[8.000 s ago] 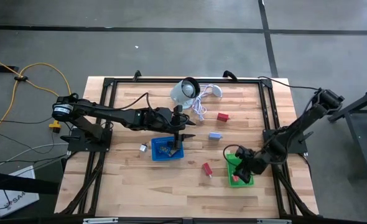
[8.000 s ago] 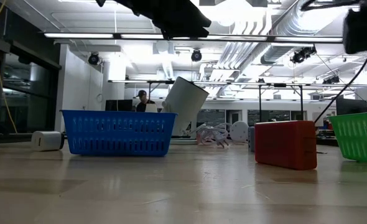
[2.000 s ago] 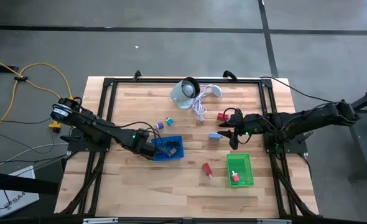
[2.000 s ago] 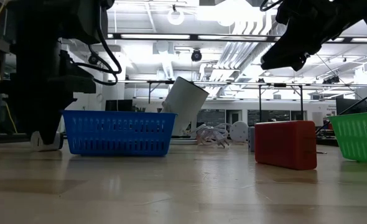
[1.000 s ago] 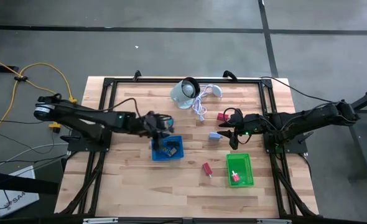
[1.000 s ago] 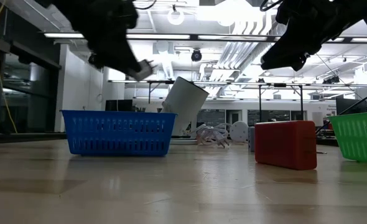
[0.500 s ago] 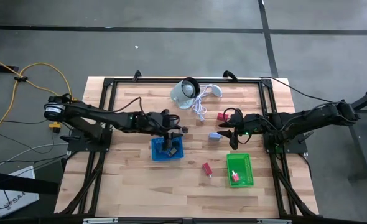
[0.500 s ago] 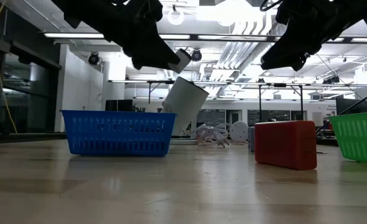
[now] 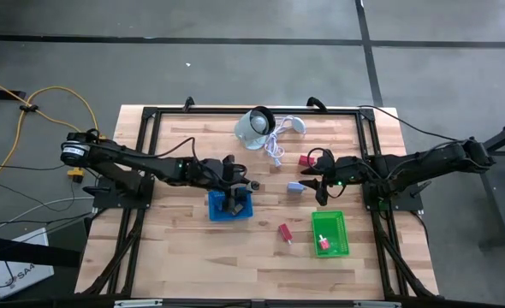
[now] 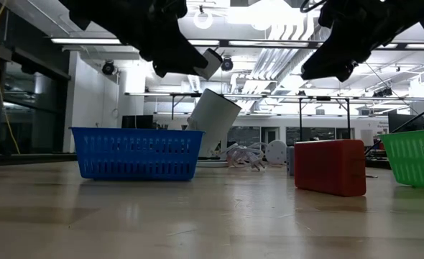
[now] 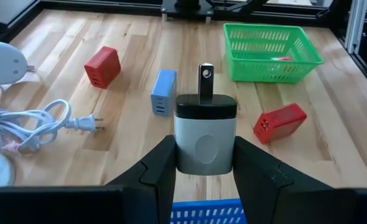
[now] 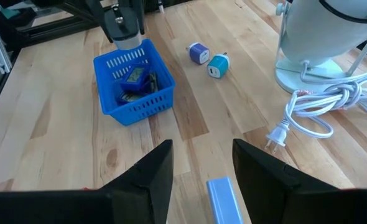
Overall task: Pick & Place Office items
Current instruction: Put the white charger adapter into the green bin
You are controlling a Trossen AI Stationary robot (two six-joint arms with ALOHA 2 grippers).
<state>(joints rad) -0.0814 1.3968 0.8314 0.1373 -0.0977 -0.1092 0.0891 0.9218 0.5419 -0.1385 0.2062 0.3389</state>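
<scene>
My left gripper [image 9: 240, 185] hangs over the blue basket [image 9: 230, 207], shut on a white charger plug [image 11: 205, 134], which also shows high up in the low view [image 10: 210, 63]. Dark items [image 12: 134, 82] lie in that basket. My right gripper [image 9: 317, 180] stands open above a pale blue block [image 12: 221, 194] that lies flat on the table. One red block [image 9: 306, 159] lies at the far right and another [image 9: 284, 232] left of the green basket [image 9: 330, 233]. A purple bit [image 12: 199, 53] and a blue bit [image 12: 219, 65] lie beyond the blue basket. My left gripper pinches the white charger plug by the two opposite sides of its body [image 11: 183, 152] between its two fingers [image 11: 158, 171]. The fingers come from the table's left, slanting a little downward. The plug's metal prong [image 11: 205, 78] points away from the gripper, and the plug is lifted clear above the basket.
A white round device [image 9: 254, 127] with a coiled white cable [image 9: 275, 151] stands at the far middle. The green basket holds a red item [image 9: 323, 244]. A black frame [image 9: 150, 115] runs round the tabletop. Bare wood lies along the near edge.
My left gripper has carried the white plug toward the table's right edge, from beside the blue basket's far left corner to above the basket. Its wrist has rolled and tipped, so the plug is turned about. Most of this came early.
</scene>
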